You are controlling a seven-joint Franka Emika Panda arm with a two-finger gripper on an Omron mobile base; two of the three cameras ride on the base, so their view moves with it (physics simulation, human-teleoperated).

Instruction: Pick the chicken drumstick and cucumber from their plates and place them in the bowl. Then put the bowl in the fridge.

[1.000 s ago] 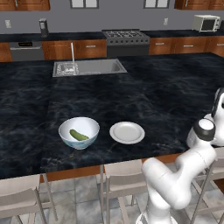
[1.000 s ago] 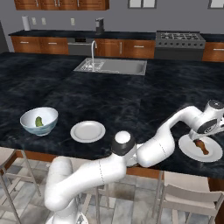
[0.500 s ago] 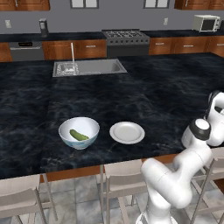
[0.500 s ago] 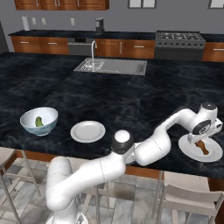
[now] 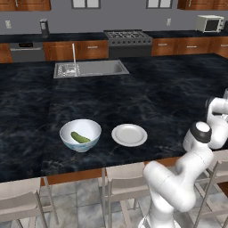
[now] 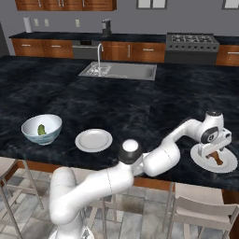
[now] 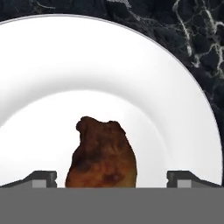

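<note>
The robot's two dark fingers point(image 7: 112, 178) stand fully spread and hold nothing. In the hand view their tips rise at the two sides of the small reddish-brown knobbly chicken drumstick point(image 7: 103, 155), one tip at each side, with a gap of white plate between each tip and the meat. So the drumstick lies right between the fingers, and a little nearer to the left tip than to the right one in that view.

The drumstick rests on a flat round white plate point(image 7: 175, 100), which sits on the dark marbled worktop point(image 6: 140, 112) at the right end, near the front edge. In the hand view the long axis of the drumstick runs from the bottom to the top of the picture, so it lies across the line that joins the two tips. To my judgement this suits a grip over the narrow width of the meat: the hand needs only to go lower and then close.

The small dark green smooth cucumber point(image 5: 80, 137) is already inside the deep round bowl point(image 5: 67, 132), white inside and pale blue-grey outside, which stands well apart to the left. Beside the bowl there is a second flat white plate point(image 5: 129, 135) with nothing on it. The drumstick step is not yet done.
</note>
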